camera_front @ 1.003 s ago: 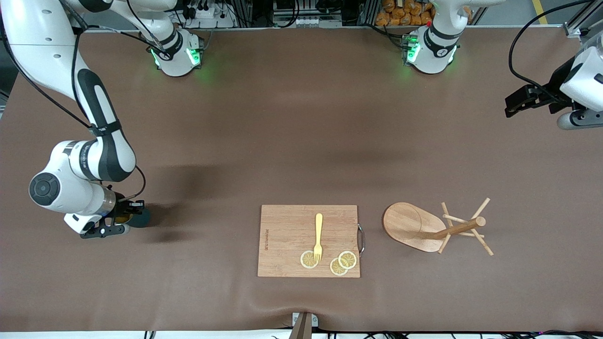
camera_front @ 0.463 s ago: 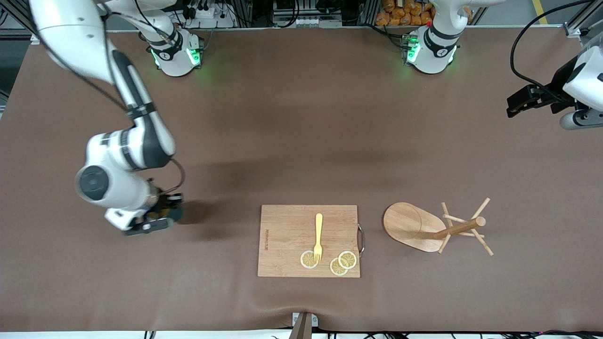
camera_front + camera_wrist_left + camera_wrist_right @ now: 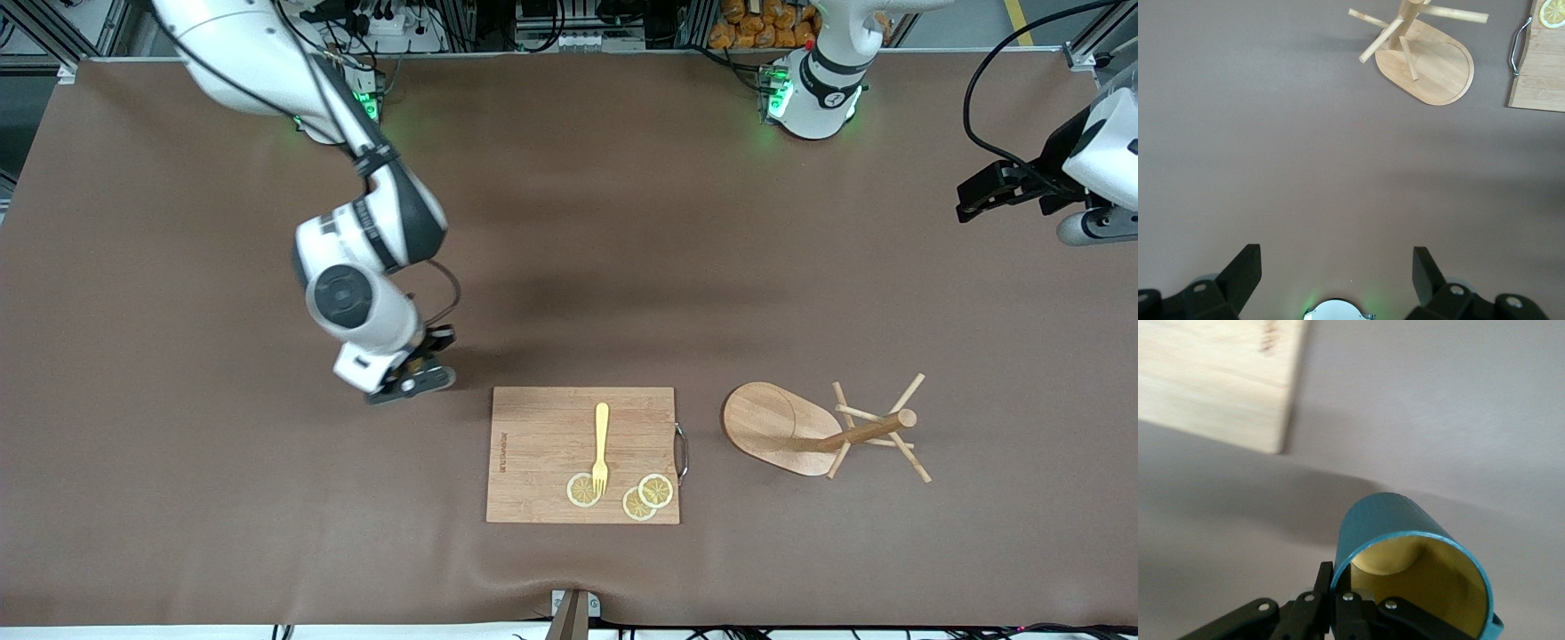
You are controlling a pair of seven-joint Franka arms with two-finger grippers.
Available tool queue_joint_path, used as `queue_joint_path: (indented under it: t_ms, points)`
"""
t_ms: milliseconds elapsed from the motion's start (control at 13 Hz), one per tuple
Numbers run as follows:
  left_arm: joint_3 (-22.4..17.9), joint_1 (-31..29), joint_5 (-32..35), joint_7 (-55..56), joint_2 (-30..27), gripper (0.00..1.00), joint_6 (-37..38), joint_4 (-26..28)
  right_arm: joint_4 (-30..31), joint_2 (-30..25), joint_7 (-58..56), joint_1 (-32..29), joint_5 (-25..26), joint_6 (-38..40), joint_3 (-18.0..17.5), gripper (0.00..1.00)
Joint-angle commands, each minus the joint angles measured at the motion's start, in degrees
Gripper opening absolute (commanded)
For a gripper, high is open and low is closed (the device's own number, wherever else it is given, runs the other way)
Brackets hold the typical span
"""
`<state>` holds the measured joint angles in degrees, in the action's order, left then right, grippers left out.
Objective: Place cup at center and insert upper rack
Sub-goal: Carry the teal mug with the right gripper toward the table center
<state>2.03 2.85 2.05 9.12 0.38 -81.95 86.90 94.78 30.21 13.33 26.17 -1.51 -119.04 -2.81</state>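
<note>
Teal cup in the air, neither half of the job finished.

Pinched at its rim by the right gripper (image 3: 1341, 600), the cup (image 3: 1415, 570) hangs over bare counter (image 3: 569, 222) just off the cutting board (image 3: 542, 427), at about ten o'clock from the board's corner; it has not been set down. Standing untouched at three o'clock from the board is the mug tree (image 3: 822, 431). Waiting over the counter's edge at the left arm's end, the left gripper (image 3: 1335, 277) has its fingers (image 3: 1245, 267) spread and empty.
</note>
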Motion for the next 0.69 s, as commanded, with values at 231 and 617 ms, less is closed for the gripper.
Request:
queue_joint_path:
  t_ms: [231,617]
  points:
    - [0.08,-0.39,0.14,-1.03,0.41,1.0,-0.23,-0.68,-0.29,-0.94,14.08,11.6,-0.25,0.65,-1.49,0.0]
    - [0.08,-0.39,0.14,-1.03,0.32,1.0,-0.23,-0.76,-2.67,0.64,15.14,18.21,-0.51,0.57,-2.19,0.0]
